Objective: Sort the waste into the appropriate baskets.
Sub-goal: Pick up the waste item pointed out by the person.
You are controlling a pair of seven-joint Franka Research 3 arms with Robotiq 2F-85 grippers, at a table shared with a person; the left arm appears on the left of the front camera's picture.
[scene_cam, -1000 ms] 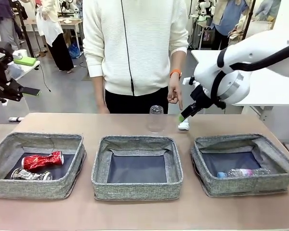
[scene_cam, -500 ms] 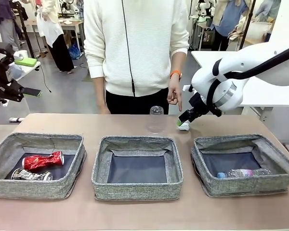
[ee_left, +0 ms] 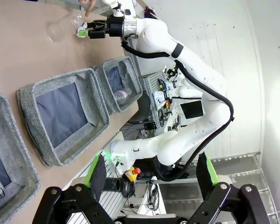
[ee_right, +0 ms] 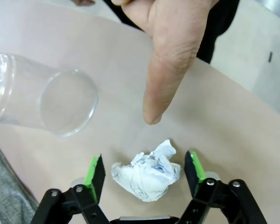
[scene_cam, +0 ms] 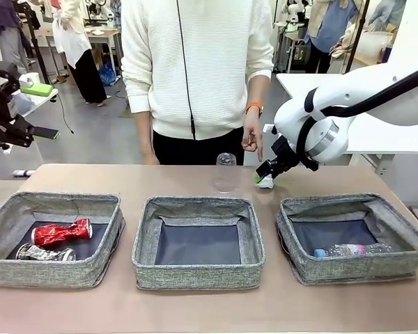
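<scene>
Crumpled white paper wad lies near far edge of tabletop, right of middle. Right gripper straddles it, jaws apart, not touching. Likely light, soft, squashable; pinch across its middle.

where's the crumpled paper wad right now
In the front view the paper wad lies on the table at its far side, just right of the clear cup, below the person's pointing finger; the right gripper straddles it, jaws open.

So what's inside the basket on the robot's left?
Two crushed cans lie in the left basket: a red can and, nearer the front, a dark printed can. Its near wall hides the front strip of floor and the dark can's underside.
</scene>
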